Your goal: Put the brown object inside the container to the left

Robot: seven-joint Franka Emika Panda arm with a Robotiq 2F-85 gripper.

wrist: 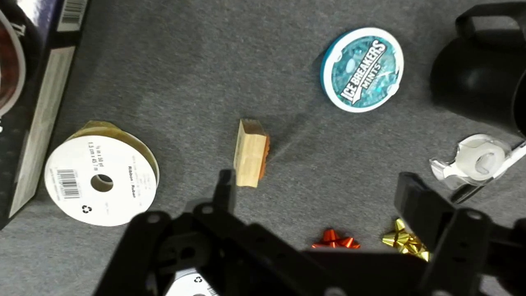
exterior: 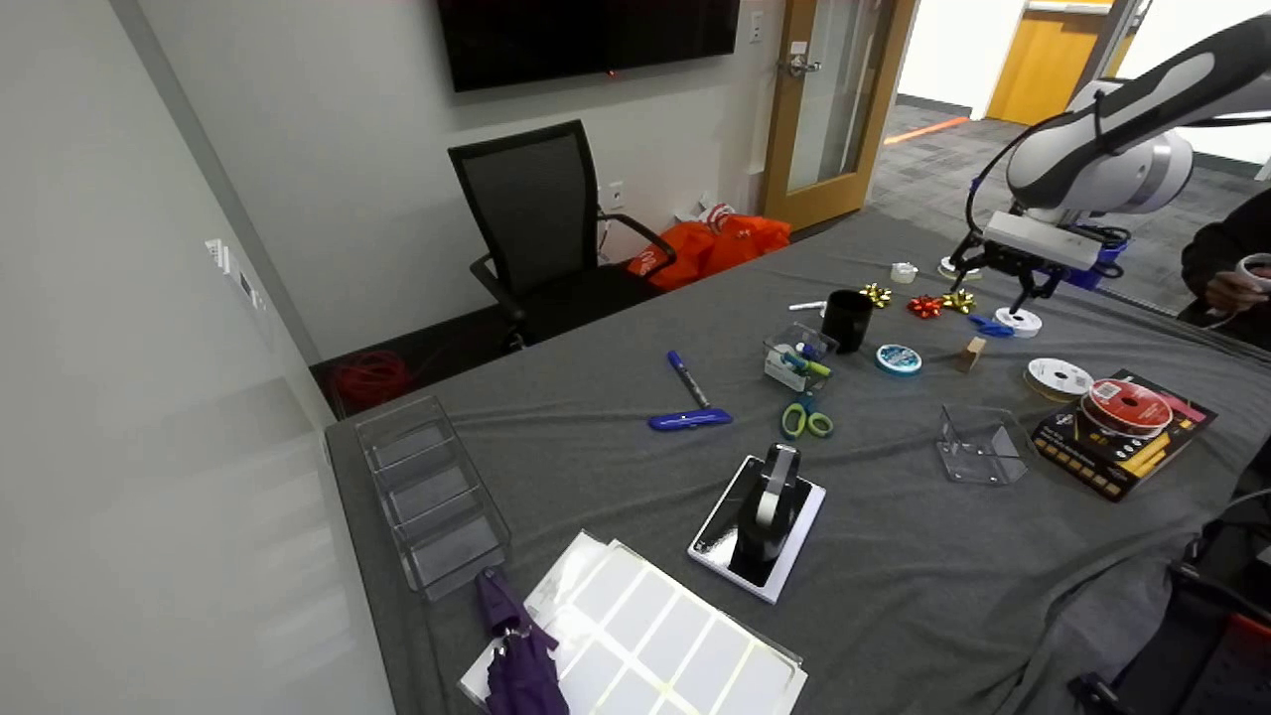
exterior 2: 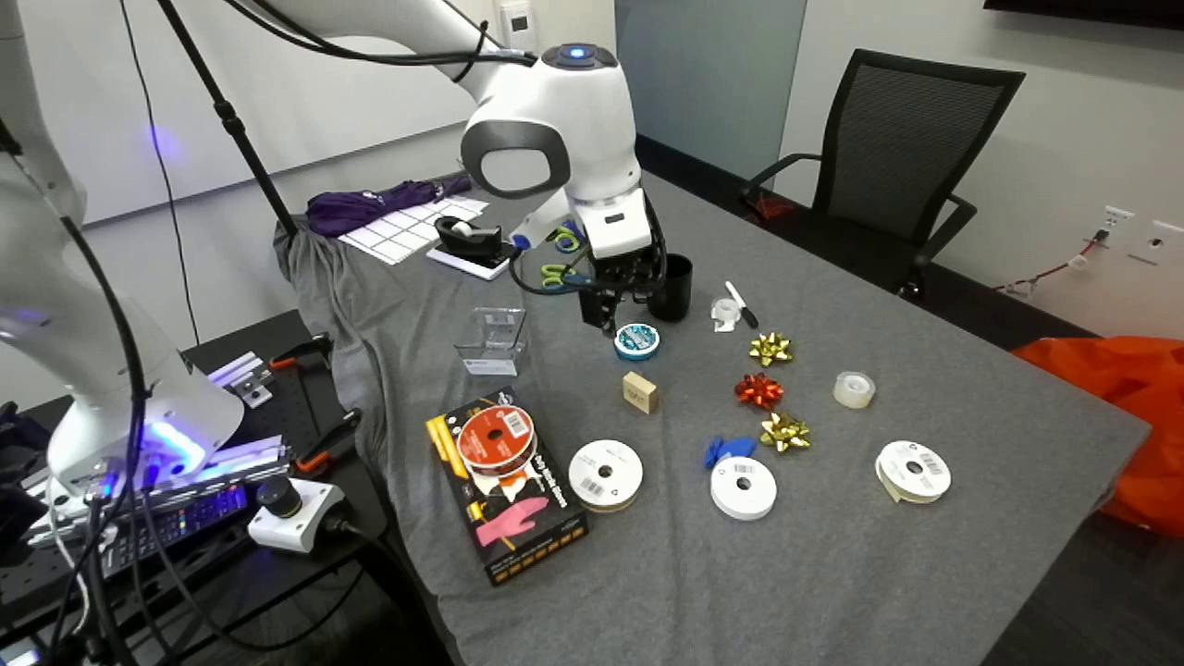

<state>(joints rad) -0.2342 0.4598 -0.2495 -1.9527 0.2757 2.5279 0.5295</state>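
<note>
Block is sitting on the counter, outside the dark mug; my claw is hovering spread wide, gripping nothing, so I'm judging both pickup and placing are remaining.

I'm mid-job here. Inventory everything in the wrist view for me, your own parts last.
Block: 1, brown, near centre
Mints tub: 1, teal and white, upper right
Mug: 1, black, right edge, cut off
Pen: 1, white and black, right edge
Tape roll: 1, whitish, beside pen
Bows: 2, red and gold, bottom, partly hidden
White spools: 2, white, lower left and bottom
Box: 1, mostly black, left edge, cut off
Red spool: 1, red, on box
Cloth: 1, grey, background
Hand: 1, black, bottom, jaws apart
</note>
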